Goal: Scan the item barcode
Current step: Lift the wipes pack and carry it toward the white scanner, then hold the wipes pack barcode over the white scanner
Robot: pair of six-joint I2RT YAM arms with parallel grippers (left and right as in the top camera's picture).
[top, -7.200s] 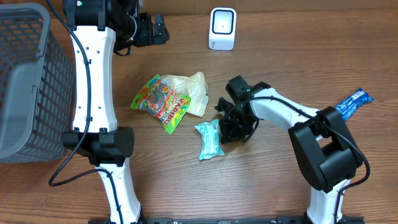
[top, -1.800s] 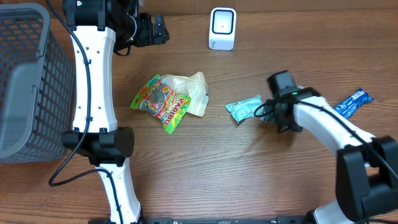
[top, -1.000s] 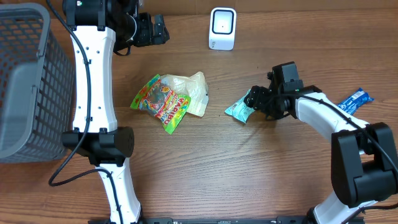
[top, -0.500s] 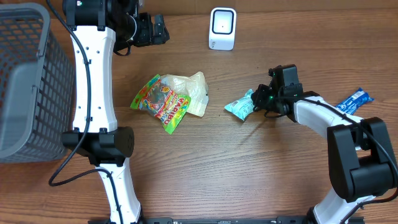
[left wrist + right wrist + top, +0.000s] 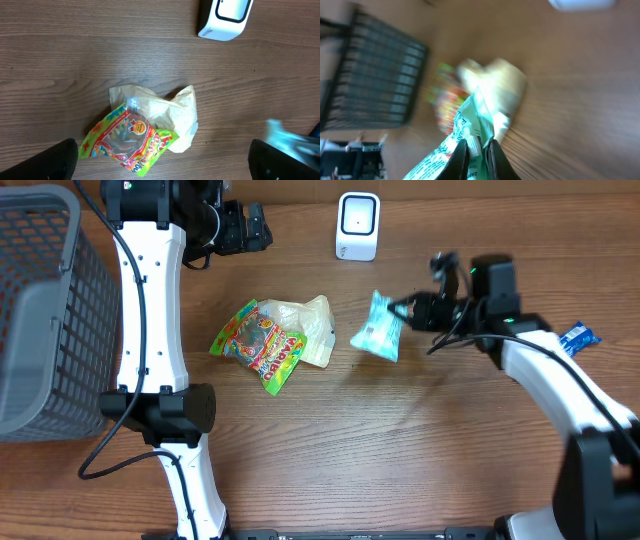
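Teal snack packet [image 5: 377, 337] is pinched at its top corner by the right claw [image 5: 399, 310], jaws clamped tight on it. From overhead it sits just below and a bit right of the white scanner [image 5: 357, 225], and just right of the two bags lying on the counter [image 5: 350, 460]: a colourful candy bag [image 5: 258, 347] overlapping a pale crinkly bag [image 5: 308, 326]. A blue wrapper [image 5: 577, 336] lies off at the right edge, and a grey mesh basket [image 5: 40, 310] fills the left side. The left claw [image 5: 252, 226] is up near the back edge, well away from all of it.

Left wrist cam: its fingers [image 5: 60, 161] show as dark shapes in both lower corners, spread wide apart with nothing between them but the counter below. The candy bag and pale bag are right underneath, the scanner at the top right, and the teal packet is a blurry smear at the right edge.

Right wrist cam is pretty blurry, but the two fingers [image 5: 458, 159] are squeezed together on the packet's edge. The bags and the basket are behind it.
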